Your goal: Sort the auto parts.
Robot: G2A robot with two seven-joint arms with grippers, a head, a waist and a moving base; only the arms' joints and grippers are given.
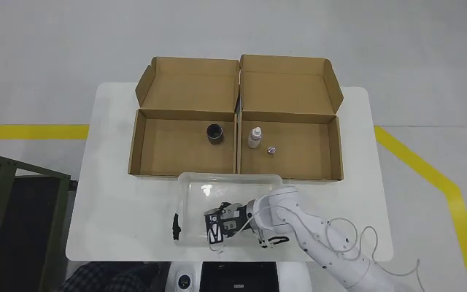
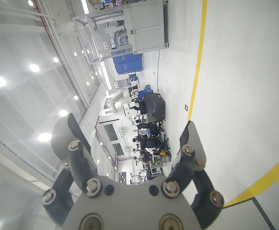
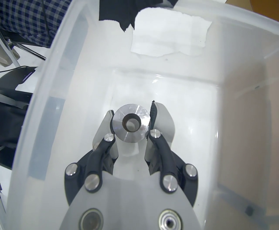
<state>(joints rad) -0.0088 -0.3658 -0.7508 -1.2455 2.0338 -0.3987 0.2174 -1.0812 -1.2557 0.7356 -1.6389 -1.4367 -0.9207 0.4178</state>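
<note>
Gripping a silver metal ring [image 3: 139, 133], the right gripper [image 3: 131, 110] sits inside the clear plastic bin [image 3: 54, 87]. Its fingers [image 3: 166, 122] are pinched narrow on 2 opposite sides of the ring, with the bore facing back toward the wrist. Cannot tell whether the ring touches the bin floor or is just off it. On the bin wall straight ahead of the fingertips: a torn white label [image 3: 170, 34] with a scrap of black tape [image 3: 122, 15] beside it. In the top view the same gripper [image 1: 217, 223] is in the near half of the bin [image 1: 230, 175], on the white table [image 1: 117, 212]. Past the bin's far wall from the gripper stand 2 open cardboard boxes side by side. The left box [image 1: 164, 153] holds 1 black cylindrical part [image 1: 214, 133], almost dead ahead of the gripper. The right box [image 1: 310, 153] holds a white bottle-shaped part [image 1: 255, 137] and, just beside it, a small silver part [image 1: 271, 150]. The left gripper [image 2: 129, 119] is spread wide, fingers [image 2: 194, 141] well apart, aimed out at the room with a yellow floor line [image 2: 197, 65] beyond its tips.
</note>
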